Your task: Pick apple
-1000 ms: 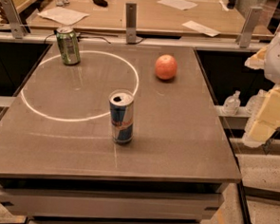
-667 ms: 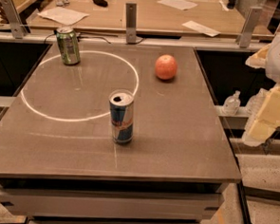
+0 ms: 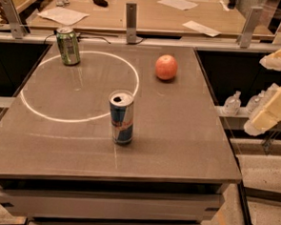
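The apple (image 3: 166, 67) is small, round and orange-red with a paler patch. It rests on the grey table (image 3: 177, 136) at the back right, nothing touching it. My gripper (image 3: 258, 93) hangs at the right edge of the view, off the table's right side, well right of the apple and nearer the camera. Its two cream fingers (image 3: 272, 110) stand apart and hold nothing.
A blue and silver drink can (image 3: 121, 117) stands upright at the table's middle front. A green can (image 3: 68, 45) stands at the back left on a white circle line (image 3: 78, 118). A wooden desk with papers (image 3: 185, 12) lies behind a rail. Clear bottles (image 3: 232, 103) sit below on the right.
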Robot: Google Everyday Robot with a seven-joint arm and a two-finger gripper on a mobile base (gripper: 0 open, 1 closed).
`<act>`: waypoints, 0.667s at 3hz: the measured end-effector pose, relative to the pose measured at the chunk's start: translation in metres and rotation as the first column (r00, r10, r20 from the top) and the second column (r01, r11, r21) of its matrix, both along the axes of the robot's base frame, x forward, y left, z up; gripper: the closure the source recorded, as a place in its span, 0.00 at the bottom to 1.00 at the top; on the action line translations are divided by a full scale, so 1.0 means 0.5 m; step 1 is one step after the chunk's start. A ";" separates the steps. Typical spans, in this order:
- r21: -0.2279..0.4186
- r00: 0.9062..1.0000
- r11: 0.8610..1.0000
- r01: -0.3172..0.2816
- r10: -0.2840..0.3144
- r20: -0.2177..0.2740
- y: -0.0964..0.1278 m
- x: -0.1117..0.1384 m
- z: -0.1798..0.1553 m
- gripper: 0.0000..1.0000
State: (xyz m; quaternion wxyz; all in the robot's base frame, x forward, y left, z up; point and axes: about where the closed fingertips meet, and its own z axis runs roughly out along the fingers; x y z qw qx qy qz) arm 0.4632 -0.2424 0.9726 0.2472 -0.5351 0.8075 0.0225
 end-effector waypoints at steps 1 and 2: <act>0.144 0.999 0.989 0.027 -0.034 0.043 -0.025 0.037 -0.024 0.00; 0.240 0.996 0.970 0.041 -0.059 0.071 -0.032 0.071 -0.042 0.00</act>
